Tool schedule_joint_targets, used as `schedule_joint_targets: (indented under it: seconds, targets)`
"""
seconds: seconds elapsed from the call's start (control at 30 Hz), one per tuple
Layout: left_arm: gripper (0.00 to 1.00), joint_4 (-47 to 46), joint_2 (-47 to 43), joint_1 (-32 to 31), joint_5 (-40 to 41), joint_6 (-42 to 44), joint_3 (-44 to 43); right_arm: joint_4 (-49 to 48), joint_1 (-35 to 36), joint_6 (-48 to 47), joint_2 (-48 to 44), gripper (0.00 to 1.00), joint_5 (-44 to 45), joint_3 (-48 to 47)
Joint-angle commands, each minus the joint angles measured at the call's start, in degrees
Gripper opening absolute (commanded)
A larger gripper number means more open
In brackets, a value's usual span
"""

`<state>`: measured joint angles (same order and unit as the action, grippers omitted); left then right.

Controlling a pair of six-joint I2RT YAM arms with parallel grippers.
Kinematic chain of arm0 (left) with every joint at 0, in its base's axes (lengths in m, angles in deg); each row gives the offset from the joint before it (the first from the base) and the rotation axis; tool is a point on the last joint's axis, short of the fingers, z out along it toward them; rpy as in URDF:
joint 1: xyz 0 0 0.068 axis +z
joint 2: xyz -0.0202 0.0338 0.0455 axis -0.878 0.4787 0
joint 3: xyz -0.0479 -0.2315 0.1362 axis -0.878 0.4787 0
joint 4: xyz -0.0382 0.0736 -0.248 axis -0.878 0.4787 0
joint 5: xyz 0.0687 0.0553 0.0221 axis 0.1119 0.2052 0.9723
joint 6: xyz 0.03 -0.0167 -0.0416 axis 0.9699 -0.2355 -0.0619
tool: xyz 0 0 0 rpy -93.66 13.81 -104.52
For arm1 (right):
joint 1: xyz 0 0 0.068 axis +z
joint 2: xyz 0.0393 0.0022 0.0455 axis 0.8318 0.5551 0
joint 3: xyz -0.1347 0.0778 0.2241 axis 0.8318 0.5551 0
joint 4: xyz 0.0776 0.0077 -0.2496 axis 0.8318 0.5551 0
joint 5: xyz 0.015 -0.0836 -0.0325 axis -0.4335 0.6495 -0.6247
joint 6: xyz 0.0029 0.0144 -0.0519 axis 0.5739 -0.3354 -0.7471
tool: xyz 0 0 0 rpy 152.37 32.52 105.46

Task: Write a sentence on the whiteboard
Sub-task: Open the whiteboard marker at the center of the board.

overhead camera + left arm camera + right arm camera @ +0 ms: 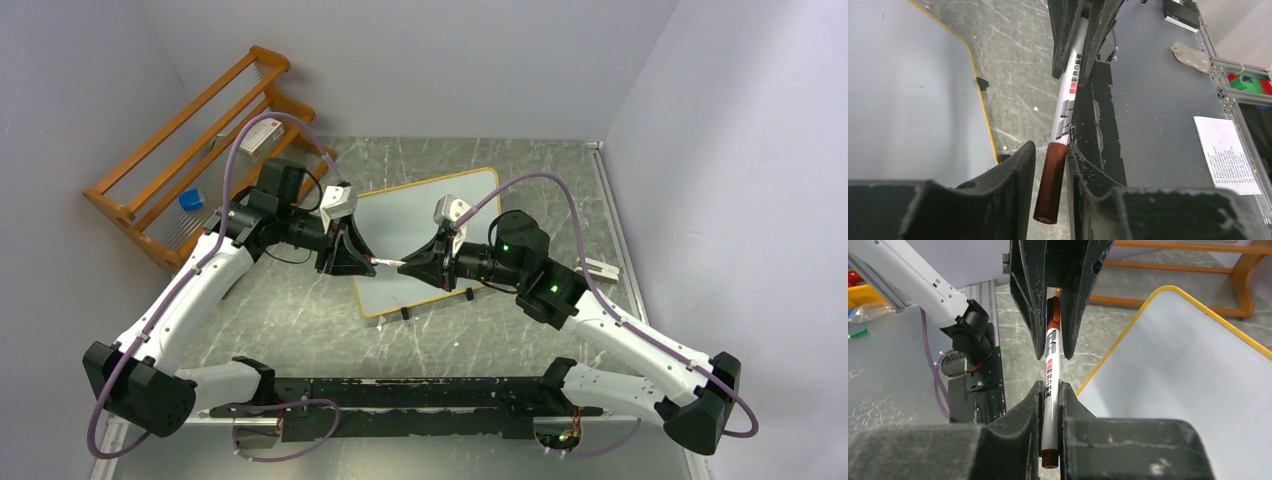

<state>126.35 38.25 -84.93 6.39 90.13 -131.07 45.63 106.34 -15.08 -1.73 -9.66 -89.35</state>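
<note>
Marker (388, 263): bridges both grippers high above the table.
Left gripper (362, 262): part open around the brown cap (1050, 182).
Right gripper (408, 266): clamped on the barrel (1051, 370).
Whiteboard (400, 215): flat on the table (300, 320), blank where visible.
Risk: an off-axis pull could twist the marker free, so that it drops.

Illegible red-and-black print on the marker (1068, 100), illegible fine type on the paper sheet (1226, 155)

Top cam: high behind the arm bases, tilted down, whole desk (300, 320) in frame. Left wrist cam looks close-up past its own jaws at the right end effector (1071, 75); right wrist cam faces back at the left end effector (1053, 352). Both share the marker (1068, 100) and a whiteboard (908, 90) edge.
</note>
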Motion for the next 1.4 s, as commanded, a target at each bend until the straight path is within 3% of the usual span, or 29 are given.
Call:
schedule_joint_targets:
  seconds: [0.0,0.13,0.23,0.33,0.4,0.53,0.67,0.83,1.37]
  targets:
    - [0.36,0.28,-1.37,-0.38,-3.88,2.33,-1.81,-0.33,-0.40,-2.34,-0.27,0.00,-3.21,0.81]
    - [0.39,-0.79,-1.90,-0.38,-3.35,0.58,-1.96,-0.19,-0.34,-2.51,0.25,0.00,-3.75,0.99]
    - [0.27,0.95,-1.63,-0.38,-3.26,2.19,-2.06,-0.67,-0.41,-2.33,0.27,0.00,-3.40,1.20]
    - [0.10,2.57,-1.38,-0.38,-3.04,3.56,-2.00,-1.10,-0.58,-1.88,0.22,0.00,-3.65,1.25]
    - [0.05,2.45,-1.42,-0.38,-2.76,3.51,-1.70,-1.29,-0.69,-1.11,0.35,0.00,-4.02,1.18]
    - [0.05,-0.91,-2.79,-0.38,-2.33,0.75,-0.63,-2.57,-0.75,2.39,1.08,0.26,-6.01,0.38]
    - [0.05,-6.85,-4.64,-0.38,-2.18,-4.06,1.55,-3.24,-0.78,5.46,2.59,0.45,-8.69,-0.62]
    - [0.05,-9.99,-5.52,-0.38,-2.18,-6.18,3.16,-3.92,-0.96,8.35,2.64,0.56,-8.97,-1.57]
    - [0.05,-11.79,-5.74,-0.38,-5.34,-6.99,4.47,0.70,-3.92,12.46,5.47,0.51,-11.15,-7.03]
